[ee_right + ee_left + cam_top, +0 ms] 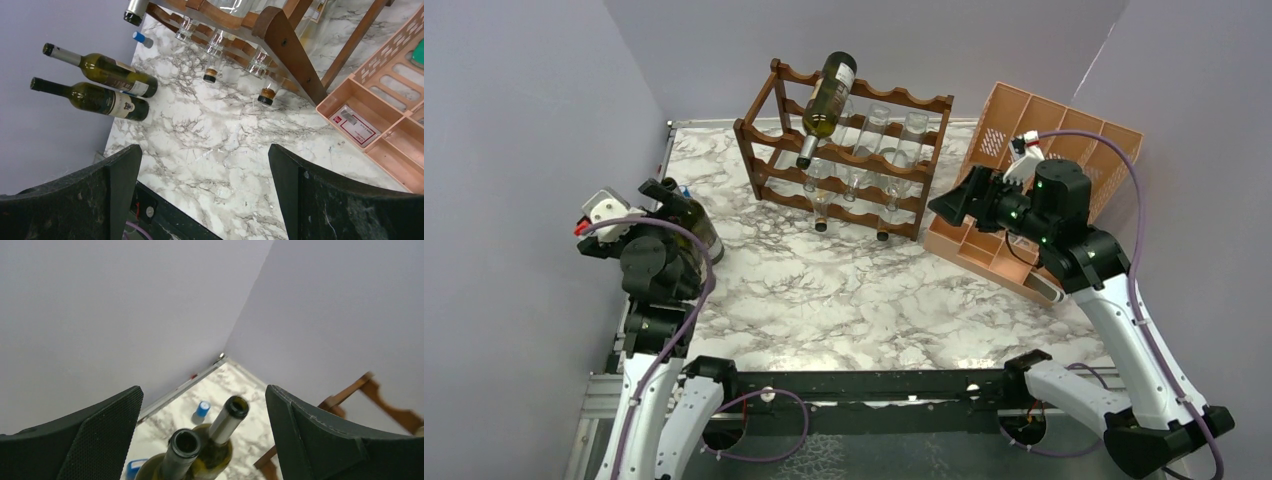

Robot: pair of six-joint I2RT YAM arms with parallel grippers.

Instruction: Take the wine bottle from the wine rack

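Left gripper (pixel 204 392) spread wide above two standing wine bottles (pixel 227 422); lift straight up, clearing necks, before reaching toward wine rack (pixel 746 155).

green bottles (pixel 694 222) were mostly hidden behind left arm (pixel 652 268) | wine rack (pixel 372 390) was blurred, cut by edge | sticker (pixel 354 125) print was unreadable

wine rack (pixel 932 165): brown, upright | wine bottle (pixel 828 97): green, tilted neck-down atop it

Rack (pixel 894 97) back centre of worktop (pixel 824 290), one bottle (pixel 829 95) slanting neck-down over its top tiers; organiser (pixel 1064 130) just right; two bottles (pixel 100 97) standing far left.
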